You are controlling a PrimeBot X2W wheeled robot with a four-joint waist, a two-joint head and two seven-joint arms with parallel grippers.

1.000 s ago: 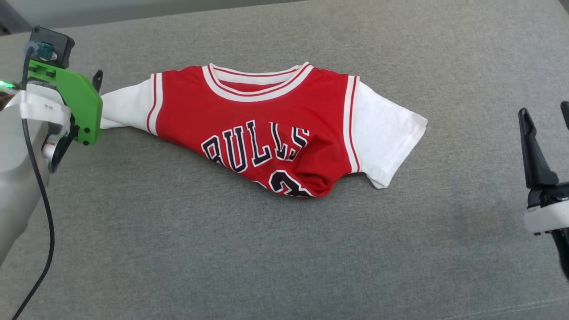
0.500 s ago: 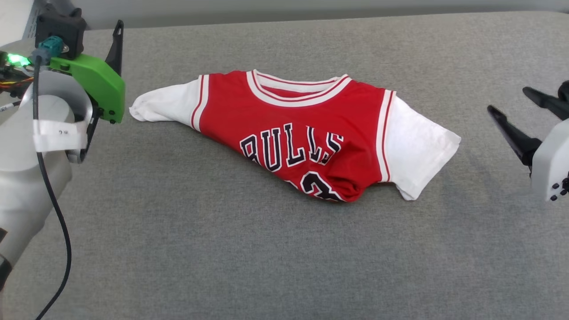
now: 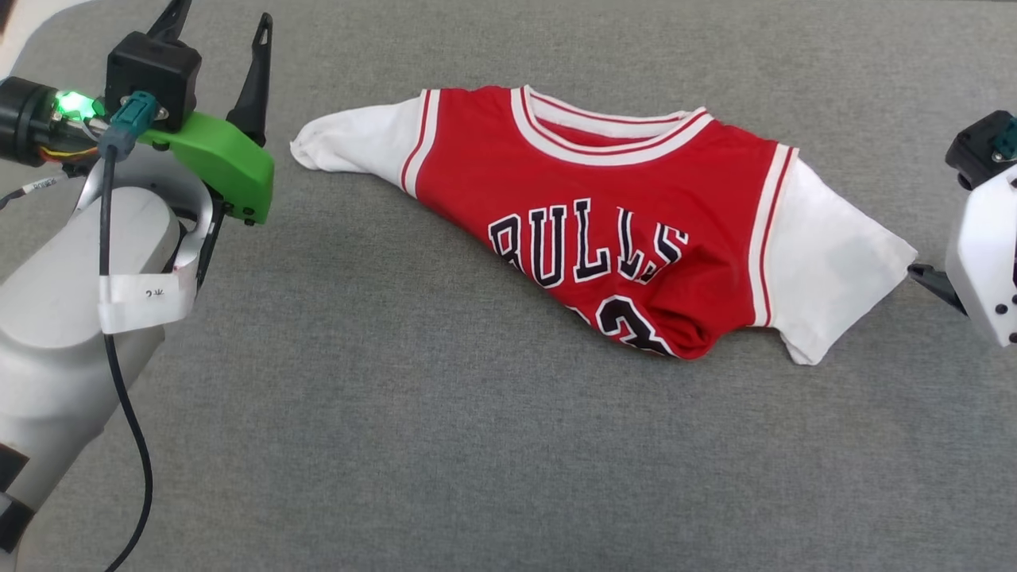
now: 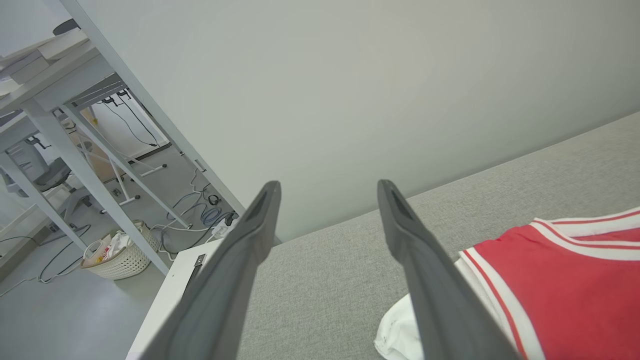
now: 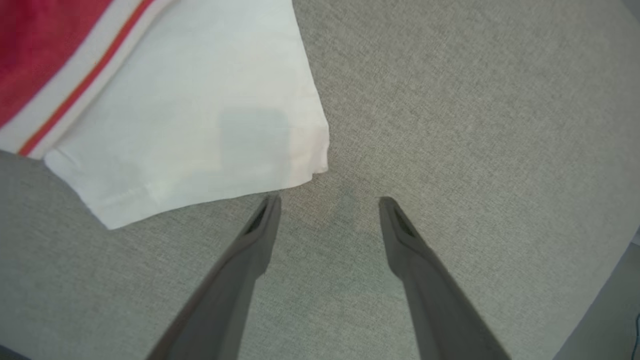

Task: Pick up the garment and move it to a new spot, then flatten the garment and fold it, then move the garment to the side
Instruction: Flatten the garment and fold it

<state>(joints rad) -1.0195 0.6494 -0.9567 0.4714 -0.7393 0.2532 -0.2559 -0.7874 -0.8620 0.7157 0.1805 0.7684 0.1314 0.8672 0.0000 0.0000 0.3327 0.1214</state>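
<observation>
The garment (image 3: 604, 230) is a red jersey with white sleeves and black lettering, lying face up on the grey cloth surface (image 3: 445, 445). Its lower body is bunched toward the right. My left gripper (image 3: 216, 32) hangs open above the surface, left of the left sleeve (image 3: 357, 143) and apart from it. In the left wrist view the left gripper (image 4: 328, 186) holds nothing, with the garment (image 4: 560, 285) at the lower right. My right gripper (image 5: 330, 201) is open, pointing down at the surface just off the right sleeve (image 5: 200, 120). One of its fingers (image 3: 928, 280) shows beside that sleeve's hem.
The grey surface stretches wide in front of the garment. Its left end (image 4: 170, 295) and a pale wall (image 4: 400, 75) lie past my left gripper. Beyond stand desk legs (image 4: 115, 150), a basket (image 4: 120, 255) and floor cables. The surface's edge (image 5: 612, 280) is near my right gripper.
The head camera has shifted, sliding the whole picture. My left gripper has risen away from the left sleeve, which now lies slack. My right gripper has tipped down beside the right sleeve.
</observation>
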